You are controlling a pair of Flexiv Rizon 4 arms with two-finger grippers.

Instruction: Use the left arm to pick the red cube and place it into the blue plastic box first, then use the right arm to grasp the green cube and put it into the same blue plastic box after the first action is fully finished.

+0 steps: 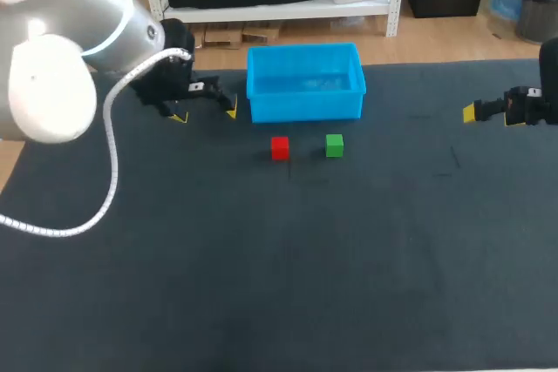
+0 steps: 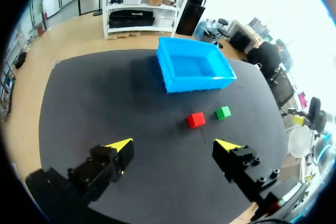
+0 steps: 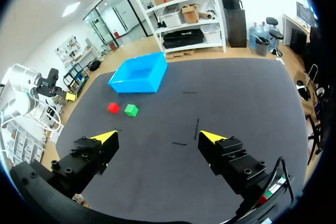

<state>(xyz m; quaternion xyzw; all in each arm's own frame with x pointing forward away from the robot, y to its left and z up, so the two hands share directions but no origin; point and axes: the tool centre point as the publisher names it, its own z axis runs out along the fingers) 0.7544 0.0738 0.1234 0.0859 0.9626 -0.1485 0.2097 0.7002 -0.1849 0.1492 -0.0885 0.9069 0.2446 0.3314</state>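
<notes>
The red cube and the green cube sit side by side on the dark mat, just in front of the blue plastic box. My left gripper hangs open to the left of the box, holding nothing. In its wrist view the red cube and green cube lie ahead of the open left gripper, with the box beyond them. My right gripper stands open at the far right. From the right gripper, the red cube, green cube and box are far ahead.
The dark mat covers the whole table. The left arm's white cable loops over the mat's left part. The box looks empty inside.
</notes>
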